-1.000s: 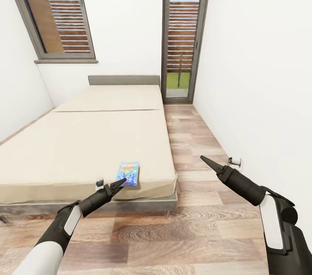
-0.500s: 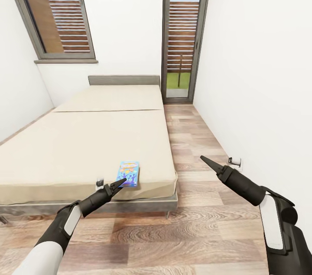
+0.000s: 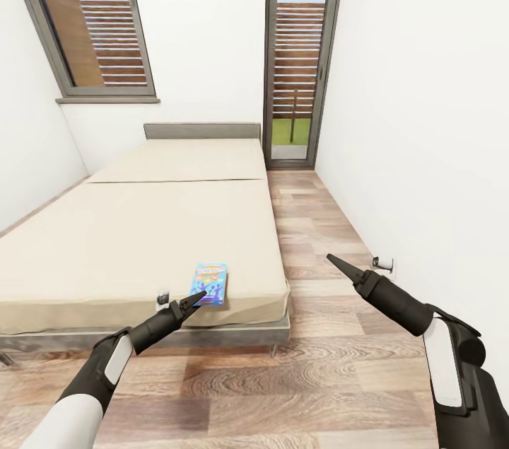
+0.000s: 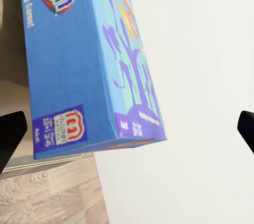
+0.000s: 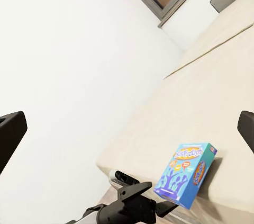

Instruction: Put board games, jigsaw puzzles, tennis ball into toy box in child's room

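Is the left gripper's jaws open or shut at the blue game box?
Open. The left gripper has jaws spread wide apart in the left wrist view, with the blue game box between them, lying flat on the bed, ungrasped.

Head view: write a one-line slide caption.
Left tool open at the blue board game on the bed; right tool hovers over floor.

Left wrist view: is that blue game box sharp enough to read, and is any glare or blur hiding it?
Left wrist view: blue board game crisp, lettering partly cropped at the picture's edge, no glare. Head view: box small, print unreadable; bed evenly lit, soft shadows. Right wrist view: box sharp, cover text tiny.
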